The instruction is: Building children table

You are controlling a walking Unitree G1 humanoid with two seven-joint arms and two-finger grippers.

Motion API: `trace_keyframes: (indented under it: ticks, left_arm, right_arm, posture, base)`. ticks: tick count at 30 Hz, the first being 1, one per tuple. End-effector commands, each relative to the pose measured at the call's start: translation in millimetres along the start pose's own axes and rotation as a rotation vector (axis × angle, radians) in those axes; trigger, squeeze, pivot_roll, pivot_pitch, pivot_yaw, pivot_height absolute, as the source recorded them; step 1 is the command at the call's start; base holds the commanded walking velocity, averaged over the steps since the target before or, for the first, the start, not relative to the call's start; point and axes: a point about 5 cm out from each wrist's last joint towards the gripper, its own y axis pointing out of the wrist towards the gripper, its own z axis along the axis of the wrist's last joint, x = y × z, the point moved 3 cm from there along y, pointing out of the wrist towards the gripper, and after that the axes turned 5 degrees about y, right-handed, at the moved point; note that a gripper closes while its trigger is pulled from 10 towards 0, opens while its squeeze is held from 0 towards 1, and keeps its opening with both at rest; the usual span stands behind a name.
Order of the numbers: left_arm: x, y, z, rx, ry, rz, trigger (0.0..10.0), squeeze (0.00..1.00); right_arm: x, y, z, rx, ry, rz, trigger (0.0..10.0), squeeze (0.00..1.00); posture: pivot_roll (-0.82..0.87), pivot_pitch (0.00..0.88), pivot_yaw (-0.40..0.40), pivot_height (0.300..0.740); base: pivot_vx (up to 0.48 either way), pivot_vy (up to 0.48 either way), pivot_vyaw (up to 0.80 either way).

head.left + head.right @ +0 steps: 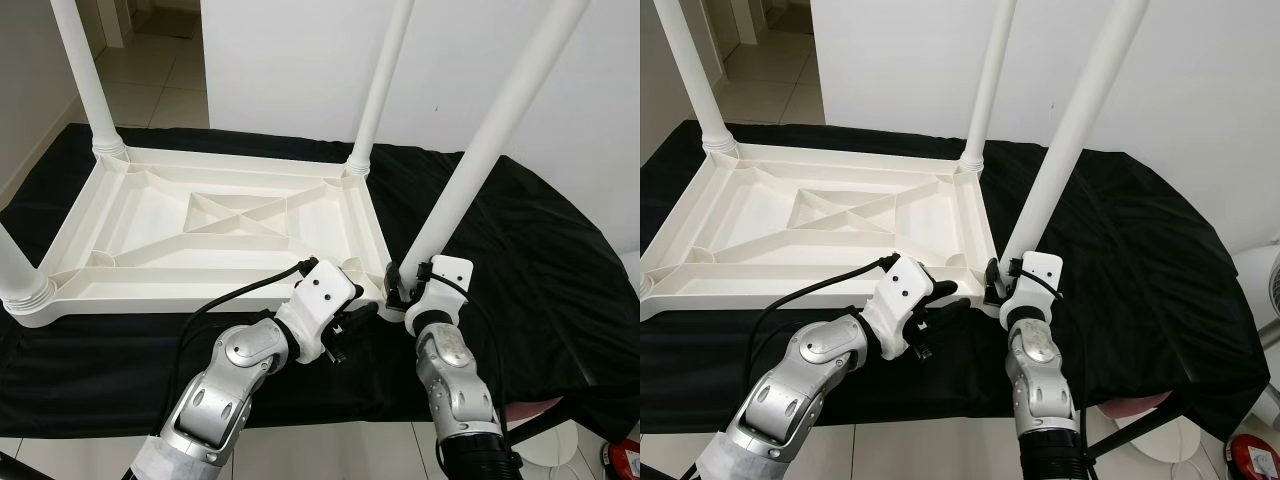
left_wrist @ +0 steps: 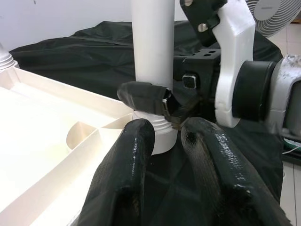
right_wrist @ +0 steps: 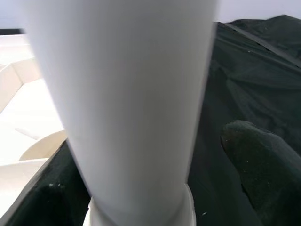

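Right gripper [image 1: 400, 287] is open around the base of the near-right table leg [image 1: 490, 130], one black finger [image 2: 143, 97] wrapped across the white tube just above its collar, the other finger [image 3: 263, 160] showing on the far side in the right wrist view. That leg leans up and to the right, its foot sitting at the near right corner of the upturned table top [image 1: 130, 290]. Left gripper [image 1: 352, 322] sits just beside that same corner, its two fingers [image 2: 129, 160] close together with only a narrow gap, holding nothing, tips pointing at the leg's collar. The white table top lies upside down, ribs and cross-bracing showing, on a black cloth [image 1: 540, 270] spread over the work surface. A far-left leg [image 1: 85, 70] and a far-right leg [image 1: 380, 85] stand upright in their corner sockets, and a near-left leg [image 1: 15, 270] shows at the picture's left edge. Tiled floor [image 1: 160, 80] runs behind, beside a white wall [image 1: 290, 60]
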Motion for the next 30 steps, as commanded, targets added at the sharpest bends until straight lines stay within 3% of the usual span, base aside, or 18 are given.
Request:
trace_keyframes:
  ticks: [1, 2, 3, 10, 11, 12, 13, 15, 20, 28, 29, 30]
  left_arm:
    - [-0.4, 3.0, 0, 0.001, 0.002, 0.02, 10.0, 0.0]
    - [-0.7, 3.2, 0, 0.002, 0.002, 0.021, 10.0, 0.0]
    - [-1.2, 3.6, 1, 0.002, 0.004, 0.022, 10.0, 0.0]
    - [-3.2, 4.2, 1, 0.003, 0.006, 0.026, 10.0, 0.0]
    - [-3.8, 4.4, 1, 0.004, 0.008, 0.027, 10.0, 0.0]
    - [-3.8, 4.4, 1, 0.004, 0.008, 0.027, 10.0, 0.0]
    - [-4.6, 4.7, 2, 0.005, 0.01, 0.027, 10.0, 0.0]
    - [-4.6, 4.7, 2, 0.005, 0.01, 0.027, 10.0, 0.0]
    - [-6.6, 4.9, 3, 0.007, 0.016, 0.031, 10.0, 0.0]
    - [-5.6, 6.2, 3, 0.008, 0.019, 0.026, 10.0, 0.0]
    - [-5.6, 6.4, 3, 0.009, 0.019, 0.025, 10.0, 0.0]
    - [-5.7, 6.6, 3, 0.01, 0.019, 0.025, 10.0, 0.0]
  right_arm:
    - [8.4, -1.1, -5, -0.037, 0.008, 0.036, 10.0, 1.0]
    - [5.9, -0.9, -7, -0.061, 0.021, 0.105, 10.0, 1.0]
    - [3.7, -0.6, -7, -0.069, 0.014, 0.175, 10.0, 0.0]
    - [1.5, 1.9, -2, -0.059, -0.016, 0.297, 10.0, 0.0]
    - [-1.2, 5.0, 4, -0.048, -0.06, 0.399, 10.0, 0.0]
    - [-1.2, 5.0, 4, -0.048, -0.06, 0.399, 10.0, 0.0]
    - [-3.7, 8.7, 9, -0.043, -0.095, 0.483, 10.0, 0.0]
    - [-3.7, 8.7, 9, -0.043, -0.095, 0.483, 10.0, 0.0]
    - [-12.6, 17.1, 15, -0.055, -0.173, 0.659, 10.0, 0.0]
    - [-18.9, 25.8, -1, -0.164, -0.225, 0.78, 10.0, 0.0]
    - [-18.8, 25.7, -5, -0.185, -0.222, 0.795, 9.3, 0.0]
    - [-18.6, 25.6, -7, -0.197, -0.219, 0.803, 9.3, 0.0]
  posture:
    - [-0.01, 0.0, -0.125, 0.74]
    - [-0.01, 0.0, -0.124, 0.74]
    - [-0.01, 0.0, -0.124, 0.74]
    - [-0.01, 0.0, -0.121, 0.74]
    - [-0.01, 0.0, -0.117, 0.74]
    - [-0.01, 0.0, -0.117, 0.74]
    - [-0.01, 0.0, -0.116, 0.74]
    - [-0.01, 0.0, -0.116, 0.74]
    - [0.0, 0.0, -0.115, 0.74]
    - [0.01, 0.0, -0.119, 0.74]
    - [0.01, 0.0, -0.119, 0.74]
    - [0.01, 0.0, -0.119, 0.74]
  base:
    - [0.0, 0.0, 0.0]
    - [0.0, 0.0, 0.0]
    - [0.0, 0.0, 0.0]
    - [0.0, 0.0, 0.0]
    - [0.0, 0.0, 0.0]
    - [0.0, 0.0, 0.0]
    - [0.0, 0.0, 0.0]
    - [0.0, 0.0, 0.0]
    - [0.0, 0.0, 0.0]
    - [0.0, 0.0, 0.0]
    - [0.0, 0.0, 0.0]
    - [0.0, 0.0, 0.0]
